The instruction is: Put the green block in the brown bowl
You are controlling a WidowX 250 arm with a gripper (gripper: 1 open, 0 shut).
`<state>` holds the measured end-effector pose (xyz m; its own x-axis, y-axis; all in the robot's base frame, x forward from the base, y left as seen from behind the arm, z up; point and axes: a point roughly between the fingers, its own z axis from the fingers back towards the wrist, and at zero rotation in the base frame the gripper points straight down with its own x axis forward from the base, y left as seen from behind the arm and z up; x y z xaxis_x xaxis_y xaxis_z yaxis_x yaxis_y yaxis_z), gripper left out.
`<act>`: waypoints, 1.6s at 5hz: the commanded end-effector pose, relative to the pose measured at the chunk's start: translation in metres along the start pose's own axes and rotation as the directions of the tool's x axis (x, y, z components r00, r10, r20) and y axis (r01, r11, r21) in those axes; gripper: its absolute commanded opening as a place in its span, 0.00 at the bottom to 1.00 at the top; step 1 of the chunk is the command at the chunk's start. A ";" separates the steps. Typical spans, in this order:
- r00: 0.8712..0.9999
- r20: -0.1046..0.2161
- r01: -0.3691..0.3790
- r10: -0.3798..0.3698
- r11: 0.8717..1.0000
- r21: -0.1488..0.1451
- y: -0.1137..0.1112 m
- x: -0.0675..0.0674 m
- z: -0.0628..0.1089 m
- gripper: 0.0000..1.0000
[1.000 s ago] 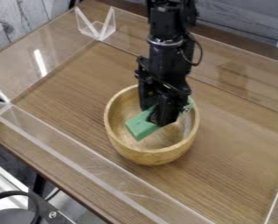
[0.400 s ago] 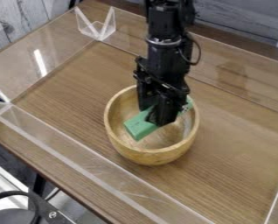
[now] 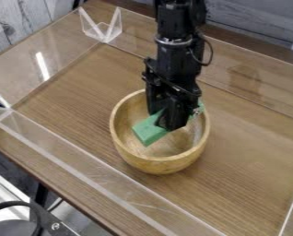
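Green block [image 3: 149, 127] leaning inside the brown bowl [image 3: 167, 167], near mid-frame, its upper part at the closed claw [image 3: 165, 122]; whether it is pinched, I cannot tell. Placement looks nearly finished: next, open the claw and lift away towards the upper centre. No brand, label or writing is legible.

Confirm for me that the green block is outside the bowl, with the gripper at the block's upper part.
Not quite: the green block is inside the bowl, as the current camera view shows. The gripper is indeed at its upper part.
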<state>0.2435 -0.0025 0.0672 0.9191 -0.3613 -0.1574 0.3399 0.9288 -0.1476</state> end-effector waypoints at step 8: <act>1.000 0.018 0.025 -0.025 1.000 0.009 -0.003 0.018 0.001 0.00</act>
<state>0.2480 -0.0100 0.0553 0.9085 -0.3763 -0.1818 0.3501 0.9228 -0.1605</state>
